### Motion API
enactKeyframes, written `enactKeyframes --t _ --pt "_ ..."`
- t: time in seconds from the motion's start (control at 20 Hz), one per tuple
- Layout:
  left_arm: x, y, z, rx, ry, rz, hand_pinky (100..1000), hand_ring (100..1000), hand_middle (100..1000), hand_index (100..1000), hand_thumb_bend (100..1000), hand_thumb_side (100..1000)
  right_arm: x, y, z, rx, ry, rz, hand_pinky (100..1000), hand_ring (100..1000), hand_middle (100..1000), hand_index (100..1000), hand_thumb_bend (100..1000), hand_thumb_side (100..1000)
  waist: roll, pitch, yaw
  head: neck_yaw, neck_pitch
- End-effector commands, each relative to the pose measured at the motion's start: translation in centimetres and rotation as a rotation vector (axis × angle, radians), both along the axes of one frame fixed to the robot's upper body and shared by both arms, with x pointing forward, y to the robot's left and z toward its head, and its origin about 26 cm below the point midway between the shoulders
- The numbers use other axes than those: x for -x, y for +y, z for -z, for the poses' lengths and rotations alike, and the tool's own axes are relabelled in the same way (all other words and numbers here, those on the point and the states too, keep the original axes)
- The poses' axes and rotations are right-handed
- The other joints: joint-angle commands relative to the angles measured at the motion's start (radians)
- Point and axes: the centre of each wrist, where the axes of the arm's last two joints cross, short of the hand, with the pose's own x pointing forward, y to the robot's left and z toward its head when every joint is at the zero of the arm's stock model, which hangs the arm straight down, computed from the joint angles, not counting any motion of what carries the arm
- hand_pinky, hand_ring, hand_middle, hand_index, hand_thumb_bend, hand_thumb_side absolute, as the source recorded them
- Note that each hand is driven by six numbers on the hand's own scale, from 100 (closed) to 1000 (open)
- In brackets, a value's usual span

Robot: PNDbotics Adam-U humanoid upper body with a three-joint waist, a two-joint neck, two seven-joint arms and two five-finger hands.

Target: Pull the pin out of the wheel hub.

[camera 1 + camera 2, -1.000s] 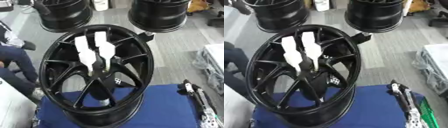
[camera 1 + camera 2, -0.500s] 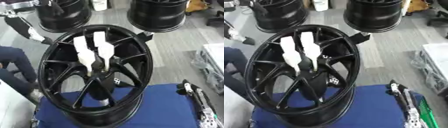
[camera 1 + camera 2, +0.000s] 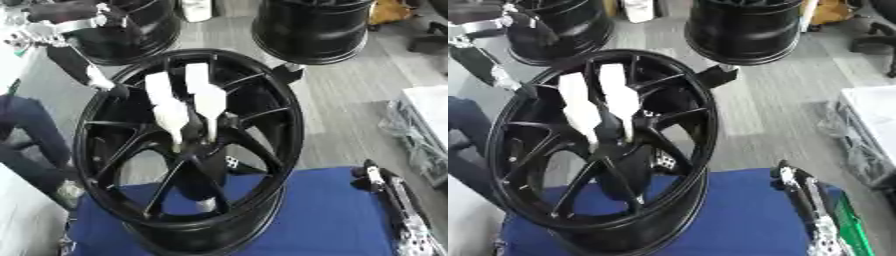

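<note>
While the black wheel hub (image 3: 188, 150) stands tilted on the blue surface (image 3: 332, 215), the left hand (image 3: 83, 65) reaches in from the upper left to the rim's top edge; whether its fingers are spread or curled I cannot tell. The right hand (image 3: 394, 200) rests idle at the lower right, fingers half curled. Two white pins (image 3: 188, 107) slant into the hub centre. Judged so, this is the approach; next the hand must reach the rim's edge.
</note>
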Motion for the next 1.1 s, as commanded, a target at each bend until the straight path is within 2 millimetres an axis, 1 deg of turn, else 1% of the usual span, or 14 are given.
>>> enactKeyframes --t 0.05,0.4,0.6,0.65,0.7,0.95,1.1 --pt "-0.2 -0.3 -0.9 -0.183 0.004 0.150 736 663 670 831 698 521 -0.4 0.1 -0.6 0.000 -0.020 -0.013 663 579 563 592 100 862 -0.003 -0.013 -0.003 0.001 -0.002" --pt "-0.8 -1.2 0.3 -0.157 0.000 0.135 730 653 662 824 672 502 -0.5 0.3 -0.6 -0.005 -0.023 -0.019 663 578 563 592 100 857 -0.007 -0.013 -0.009 0.007 -0.002" --pt "-1.0 -1.6 1.4 -0.147 0.010 0.140 719 632 643 810 648 492 -0.5 0.3 -0.6 -0.007 -0.025 -0.020 662 578 563 592 100 859 -0.007 -0.013 -0.012 0.009 -0.002" --pt "-1.1 -1.8 1.5 -0.143 0.010 0.144 717 627 637 805 611 515 -0.5 0.3 -0.6 -0.007 -0.025 -0.021 662 578 563 592 100 856 -0.008 -0.013 -0.013 0.009 -0.002" --pt "-1.1 -1.9 1.6 -0.132 0.008 0.145 717 626 636 803 638 485 -0.5 0.4 -0.6 -0.007 -0.025 -0.022 662 578 563 592 100 858 -0.008 -0.013 -0.013 0.009 -0.002" --pt "-1.3 -2.4 2.2 -0.094 0.007 0.133 710 617 625 792 604 476 -0.6 0.5 -0.7 -0.009 -0.026 -0.027 662 578 563 592 100 857 -0.010 -0.012 -0.018 0.013 -0.002" --pt "-1.5 -2.6 2.8 -0.085 0.018 0.122 693 584 590 759 561 445 -0.7 0.6 -0.7 -0.011 -0.027 -0.032 662 578 562 592 100 858 -0.011 -0.012 -0.021 0.015 -0.002"
